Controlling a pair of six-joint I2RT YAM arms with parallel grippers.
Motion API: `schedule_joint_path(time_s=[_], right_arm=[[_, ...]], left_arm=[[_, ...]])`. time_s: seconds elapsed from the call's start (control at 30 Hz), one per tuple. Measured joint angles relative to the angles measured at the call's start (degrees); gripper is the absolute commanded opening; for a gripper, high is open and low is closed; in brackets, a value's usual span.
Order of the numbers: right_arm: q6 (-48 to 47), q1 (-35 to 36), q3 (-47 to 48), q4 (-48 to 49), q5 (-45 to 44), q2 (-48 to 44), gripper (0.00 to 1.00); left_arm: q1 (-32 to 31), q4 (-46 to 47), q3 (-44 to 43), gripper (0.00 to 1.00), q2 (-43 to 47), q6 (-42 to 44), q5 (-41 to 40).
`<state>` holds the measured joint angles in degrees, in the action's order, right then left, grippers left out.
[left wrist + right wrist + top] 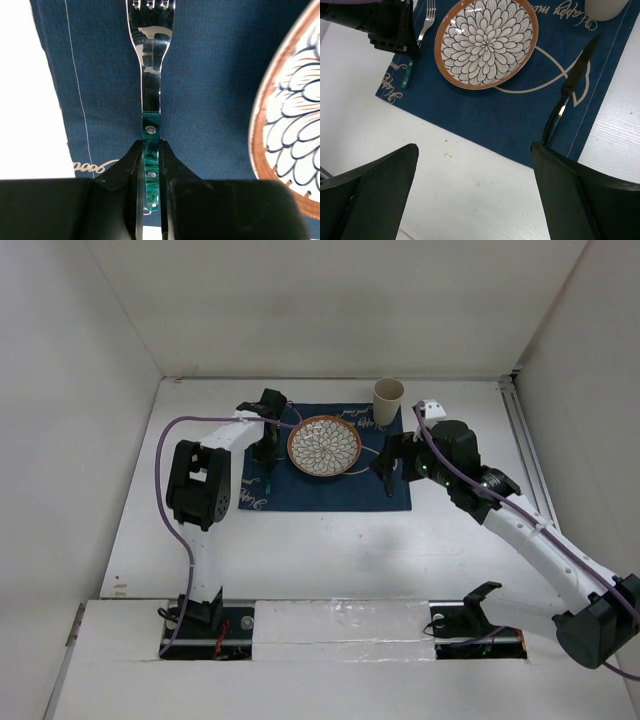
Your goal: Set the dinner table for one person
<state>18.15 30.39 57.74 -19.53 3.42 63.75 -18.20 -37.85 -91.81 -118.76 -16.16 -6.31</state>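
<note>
The white dinner table [330,550] carries a dark blue placemat [320,495] with a flower-patterned plate [324,446] on it. A fork [151,75] with a green handle lies on the mat left of the plate, tines pointing away. My left gripper [151,145] is shut on its handle, low over the mat [210,75]; the top view shows this gripper [268,455] beside the plate. A black knife [570,85] lies on the mat right of the plate [486,41]. My right gripper [474,147] is open and empty above the table near the mat's front right part.
A beige cup [389,400] stands at the mat's far right corner. White walls close the table in at the back and both sides. The left gripper [395,30] shows in the right wrist view over the fork [409,72].
</note>
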Motion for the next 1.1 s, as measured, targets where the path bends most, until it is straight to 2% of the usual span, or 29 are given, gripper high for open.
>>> schedule_joint_path(time_s=[0.7,0.77,0.8,0.93,1.07,1.1], right_arm=[[0.28,1.25,0.37,-1.92,-0.04,-3.06,1.00],[0.31,1.36,0.59,-2.10,-0.04,-3.08,1.00],[0.31,1.40,0.66,-2.12,-0.04,-3.08,1.00],[0.50,1.51,0.74,-2.40,-0.02,-3.10,1.00],[0.66,1.51,1.25,-3.32,-0.07,-3.10,1.00],[0.68,1.51,1.60,-3.58,-0.20,-3.10,1.00]], left_arm=[[0.00,0.33,2.21,0.01,0.00,-2.43,-0.98],[0.00,0.33,2.21,0.06,0.00,-2.47,-1.03],[0.00,0.31,2.21,0.13,0.00,-2.51,-1.05],[0.00,0.26,2.21,0.23,0.00,-2.95,-1.40],[0.00,-0.31,2.21,0.40,0.00,-3.54,-2.45],[0.00,-0.57,2.21,0.50,0.04,-3.78,-2.78]])
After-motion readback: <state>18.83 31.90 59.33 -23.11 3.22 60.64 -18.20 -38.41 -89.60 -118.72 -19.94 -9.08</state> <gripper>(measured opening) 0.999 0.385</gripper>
